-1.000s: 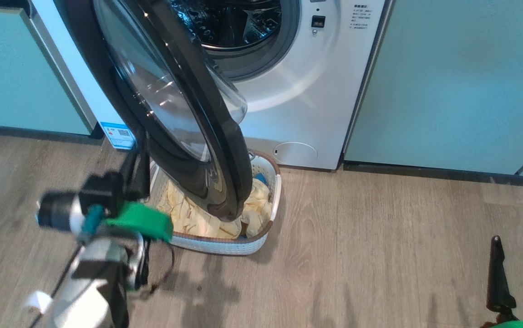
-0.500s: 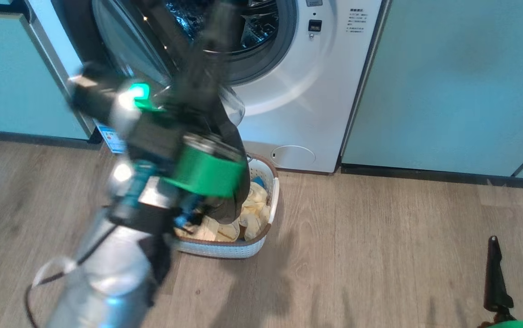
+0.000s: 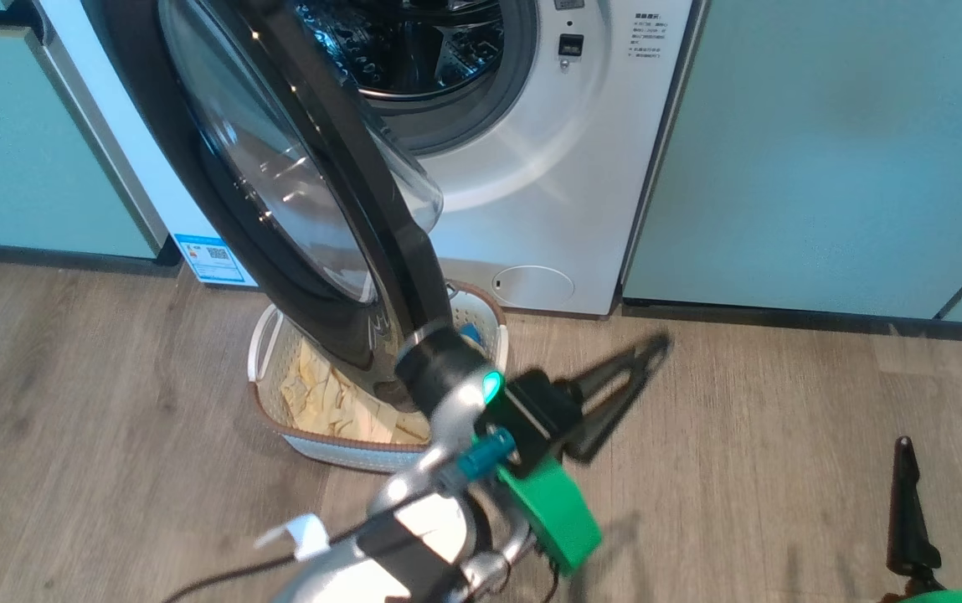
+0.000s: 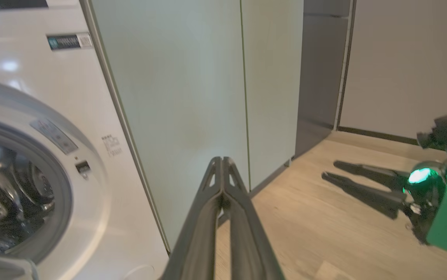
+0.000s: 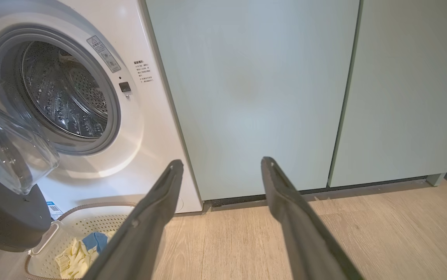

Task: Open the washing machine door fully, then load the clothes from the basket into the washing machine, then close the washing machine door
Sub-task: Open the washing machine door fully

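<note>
head view: door (image 3: pixel 359 201) over basket (image 3: pixel 338 452); right wrist view: drum (image 5: pixel 63 93) interior

We see bright, even indoor light. Glare streaks the washing machine (image 3: pixel 531 167) and the washing machine door (image 3: pixel 296 193) glass. Our left hand (image 3: pixel 652 350) is motion-blurred in the head view, with soft shadows on the floor (image 3: pixel 782 402). Wrist views bow at their edges.

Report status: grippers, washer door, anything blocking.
Left gripper shut, empty; right gripper open, empty. Round glossy black glass-centred door partly open. Door overhangs cream perforated plastic basket, covering part of pale yellow clothes.
</note>
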